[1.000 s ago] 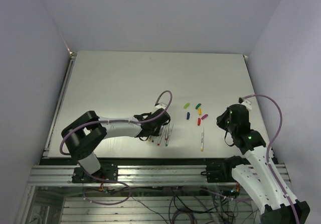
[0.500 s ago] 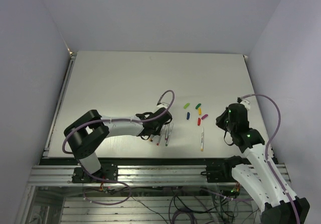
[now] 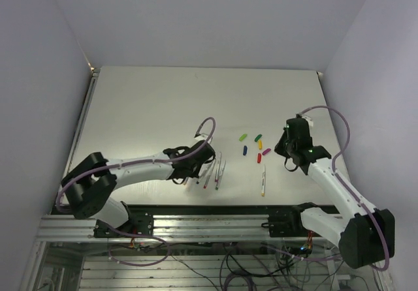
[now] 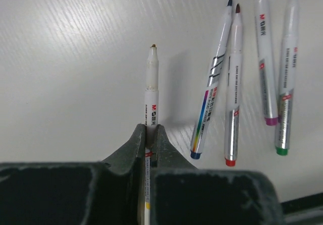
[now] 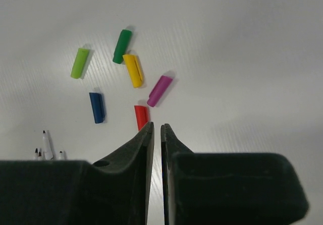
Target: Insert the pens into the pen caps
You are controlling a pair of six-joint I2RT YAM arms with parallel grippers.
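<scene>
Reaching low, left gripper [image 4: 150, 130] pinches one pen [image 4: 151, 83], clear only from wrist camera. Nearly closed and empty, right gripper [image 5: 157, 129] faces red cap [image 5: 141, 116].

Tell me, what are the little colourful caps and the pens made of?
The caps look like plastic: solid bright colours, smooth, with a soft shine. The pens also seem plastic, with glossy white-grey barrels and printed letters. Their tips are too small to tell, maybe felt.
</scene>
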